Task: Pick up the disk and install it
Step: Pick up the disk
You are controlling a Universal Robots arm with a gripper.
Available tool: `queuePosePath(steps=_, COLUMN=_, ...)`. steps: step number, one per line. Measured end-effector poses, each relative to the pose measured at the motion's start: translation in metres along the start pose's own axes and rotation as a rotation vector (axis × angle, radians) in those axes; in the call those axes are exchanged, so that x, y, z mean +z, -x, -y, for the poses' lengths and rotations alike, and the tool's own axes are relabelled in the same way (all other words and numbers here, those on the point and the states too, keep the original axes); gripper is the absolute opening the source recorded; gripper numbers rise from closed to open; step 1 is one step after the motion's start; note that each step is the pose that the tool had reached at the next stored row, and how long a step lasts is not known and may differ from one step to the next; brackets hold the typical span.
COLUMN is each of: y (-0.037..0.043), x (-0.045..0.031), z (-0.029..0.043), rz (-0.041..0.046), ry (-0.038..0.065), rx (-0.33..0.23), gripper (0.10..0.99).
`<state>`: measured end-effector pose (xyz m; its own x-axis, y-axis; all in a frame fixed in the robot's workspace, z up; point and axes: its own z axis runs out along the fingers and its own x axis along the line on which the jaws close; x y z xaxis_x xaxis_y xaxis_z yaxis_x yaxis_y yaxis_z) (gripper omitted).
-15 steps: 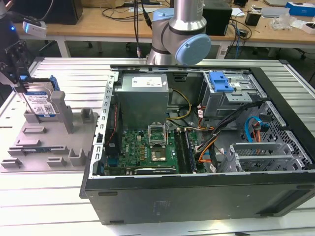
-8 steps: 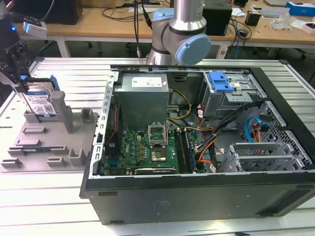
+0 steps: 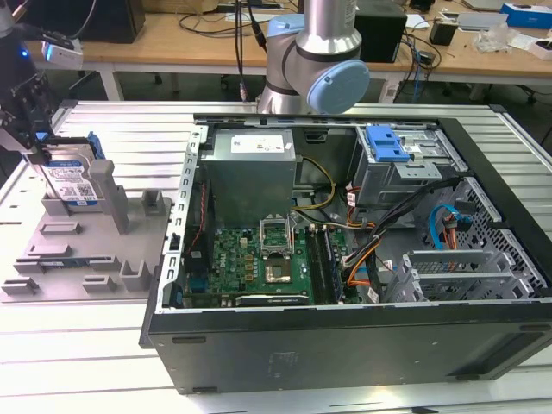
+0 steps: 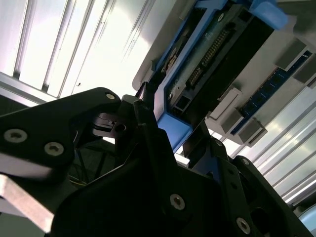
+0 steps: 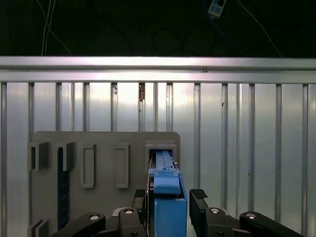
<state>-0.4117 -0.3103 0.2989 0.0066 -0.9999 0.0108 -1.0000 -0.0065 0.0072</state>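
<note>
Notably, first wrist view shows tool straddling disk.

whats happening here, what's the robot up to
The robot arm has its gripper down at the disk, which stands on edge in a grey holder at the exterior view's left. In the first wrist view the gripper sits astride the disk's blue carrier, and the disk is seated in its slot, not yet lifted. The open computer case lies beside the holder, without the disk in it.
</note>
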Motion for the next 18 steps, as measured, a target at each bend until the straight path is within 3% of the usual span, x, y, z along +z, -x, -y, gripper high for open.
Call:
queuePosePath(steps=9, y=0.0000, x=0.0002, z=0.0000, rz=0.0000, ry=0.000, rx=0.000, gripper=0.482)
queuePosePath(steps=10, y=0.0000, x=0.0002, z=0.0000, rz=0.0000, ry=0.000, rx=0.000, gripper=0.467)
queuePosePath(steps=11, y=0.0000, x=0.0002, z=0.0000, rz=0.0000, ry=0.000, rx=0.000, gripper=0.392)
queuePosePath(steps=18, y=-0.0003, x=0.0005, z=0.0000, rz=0.0000, ry=0.000, rx=0.000, gripper=0.392)
